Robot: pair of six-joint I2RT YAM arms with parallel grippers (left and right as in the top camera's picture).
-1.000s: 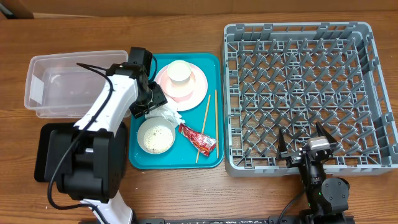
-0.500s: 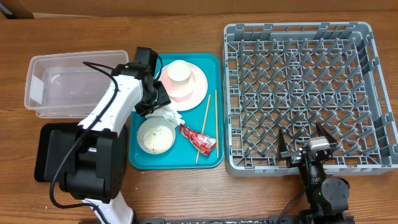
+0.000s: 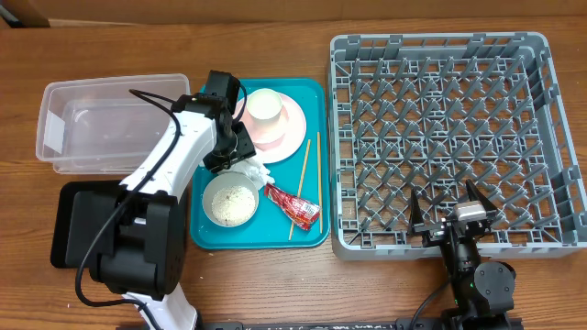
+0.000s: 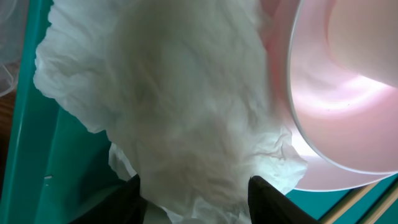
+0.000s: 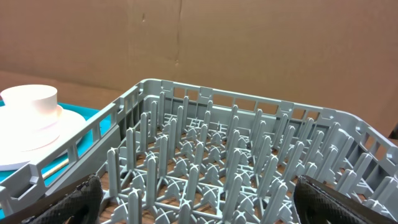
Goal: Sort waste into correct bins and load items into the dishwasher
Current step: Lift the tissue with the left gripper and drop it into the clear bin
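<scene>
While it lies on the teal tray (image 4: 31, 155), the napkin (image 4: 186, 106) looks white and crumpled. The left gripper (image 4: 198, 190) stands open around it; the right gripper (image 5: 199, 193) is open, empty.

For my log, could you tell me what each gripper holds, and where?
Nothing yet: the left gripper straddles the napkin, jaws open; the right gripper is empty.

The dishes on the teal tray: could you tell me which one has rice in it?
The pale grey-green bowl at the tray's near-left corner: white grains speckle it, whereas the pink plate carries a cream cup.
</scene>
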